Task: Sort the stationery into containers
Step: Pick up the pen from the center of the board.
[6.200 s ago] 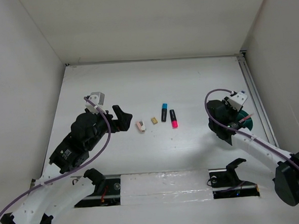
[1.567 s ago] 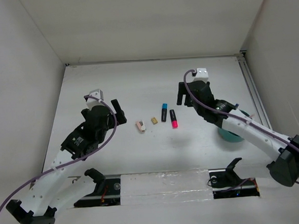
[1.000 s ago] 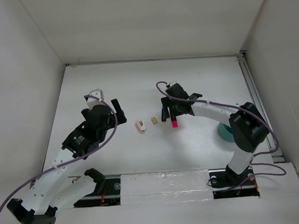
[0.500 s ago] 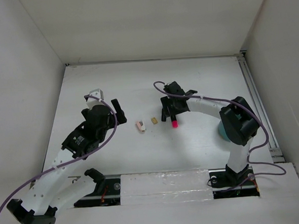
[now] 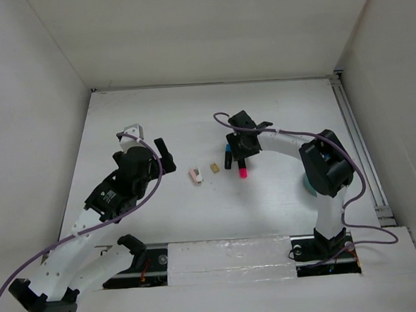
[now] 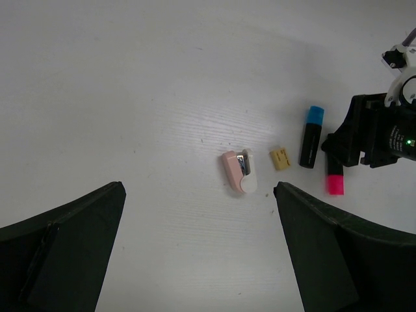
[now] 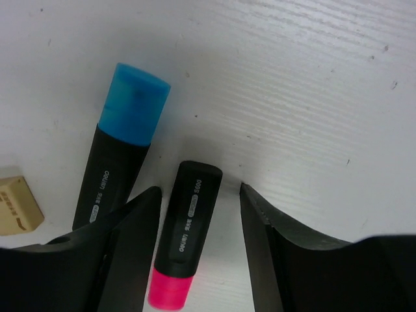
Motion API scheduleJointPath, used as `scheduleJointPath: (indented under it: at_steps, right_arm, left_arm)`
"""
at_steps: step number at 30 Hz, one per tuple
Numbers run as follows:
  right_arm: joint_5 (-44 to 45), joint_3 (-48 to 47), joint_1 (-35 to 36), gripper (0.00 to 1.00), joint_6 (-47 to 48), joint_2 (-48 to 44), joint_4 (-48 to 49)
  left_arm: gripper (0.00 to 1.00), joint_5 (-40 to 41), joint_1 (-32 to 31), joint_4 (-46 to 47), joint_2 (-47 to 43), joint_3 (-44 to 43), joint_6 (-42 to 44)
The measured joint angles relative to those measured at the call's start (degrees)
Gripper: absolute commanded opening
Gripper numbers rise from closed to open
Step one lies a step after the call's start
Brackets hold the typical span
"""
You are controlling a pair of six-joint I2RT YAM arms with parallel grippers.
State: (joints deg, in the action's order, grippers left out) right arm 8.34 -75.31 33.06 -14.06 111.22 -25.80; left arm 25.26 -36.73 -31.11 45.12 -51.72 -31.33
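Two fingers of the right gripper set astride the black plastic highlighter with pink cap, flat on the white table, long axis along the gap, jaws apart, not yet clamped; left gripper wide open, farther off.

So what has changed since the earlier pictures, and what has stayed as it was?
The right gripper swung left from the teal cup to the pink-black highlighter; its jaws now straddle it and are narrowing, not yet gripping. The left gripper barely shifted, jaws open. The blue-black highlighter, tan eraser and pink-and-white mini stapler lie as before.
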Motion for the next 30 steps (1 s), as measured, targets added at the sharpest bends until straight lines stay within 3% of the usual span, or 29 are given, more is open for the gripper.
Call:
scheduleJointPath:
  at_steps: [12, 16, 17, 19, 30]
  right_arm:
    - [0.00, -0.83, 0.39, 0.38, 1.01, 0.59, -0.85]
    - [0.00, -0.83, 0.39, 0.20, 0.98, 0.59, -0.94]
    - [0.00, -0.83, 0.39, 0.09, 1.01, 0.59, -0.96]
    - [0.00, -0.83, 0.39, 0.00, 1.01, 0.59, -1.01]
    - [-0.02, 3.23, -0.20, 0.00, 0.24, -4.42, -0.63]
  left_arm:
    - [1.00, 0.00, 0.00, 0.00, -0.02, 0.00, 0.00]
    - [1.00, 0.00, 0.00, 0.00, -0.02, 0.00, 0.00]
    - [1.00, 0.00, 0.00, 0.00, -0.02, 0.00, 0.00]
    - [1.00, 0.00, 0.00, 0.00, -0.09, 0.00, 0.00]
    - [1.00, -0.02, 0.00, 0.00, -0.76, 0.00, 0.00]
